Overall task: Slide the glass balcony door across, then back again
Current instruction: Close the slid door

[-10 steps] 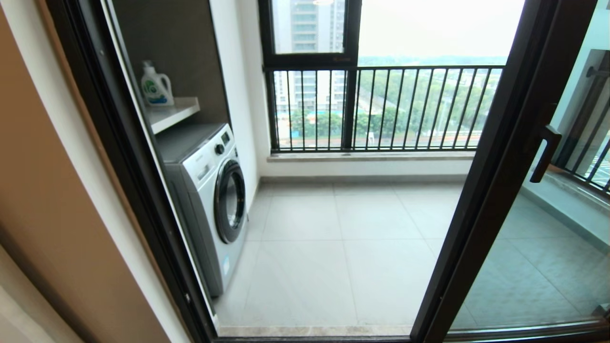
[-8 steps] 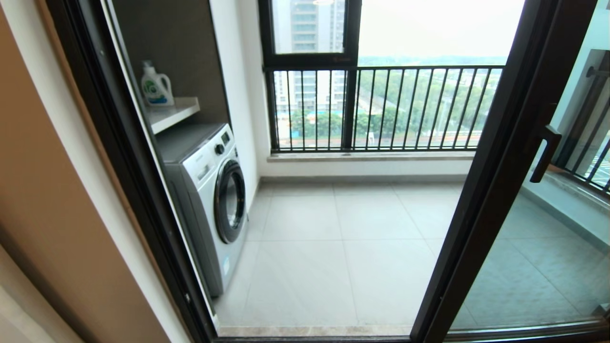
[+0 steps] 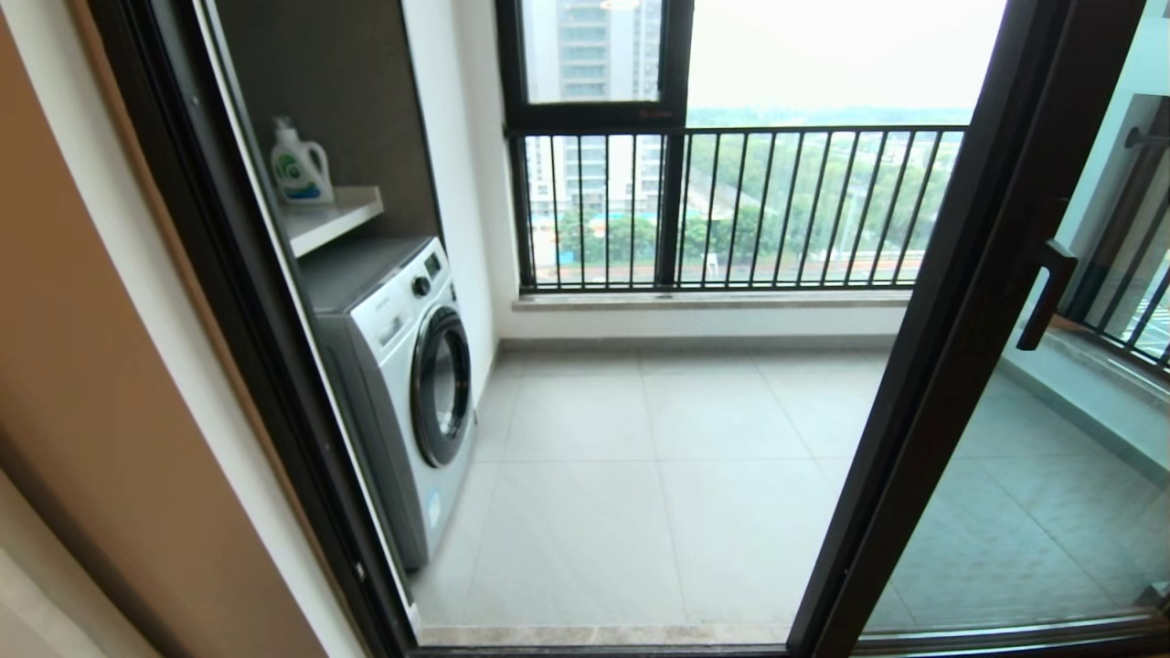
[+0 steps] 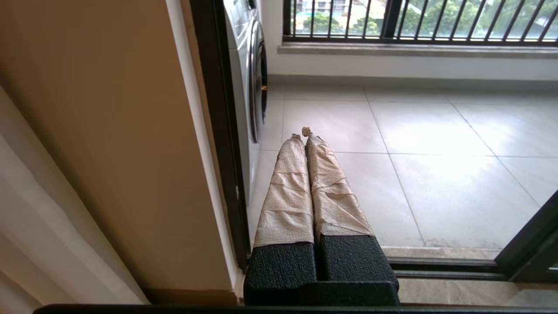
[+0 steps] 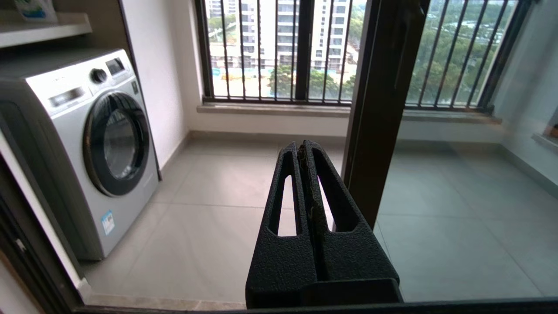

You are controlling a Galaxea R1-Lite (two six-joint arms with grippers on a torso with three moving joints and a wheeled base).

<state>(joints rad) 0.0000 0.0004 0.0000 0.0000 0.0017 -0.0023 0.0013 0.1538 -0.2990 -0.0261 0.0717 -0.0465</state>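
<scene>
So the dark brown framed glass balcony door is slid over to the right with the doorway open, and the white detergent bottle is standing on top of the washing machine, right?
Not quite. The dark brown framed glass balcony door is indeed over at the right, doorway open, but the white detergent bottle stands on the white shelf above the silver front-loading washing machine, not on the machine. The head view shows this.

glass balcony door [image 3: 1033,512]: clear smooth glass, dark brown matt metal frame. left gripper [image 4: 304,133]: fingers [image 4: 287,187] wrapped in wrinkled beige tape over rough black plastic. right gripper [image 5: 305,148]: grainy matt black plastic. floor tiles [image 3: 640,512] beyond fingers: pale, faint sheen. washing machine [image 3: 402,375]: smooth grey casing.
</scene>
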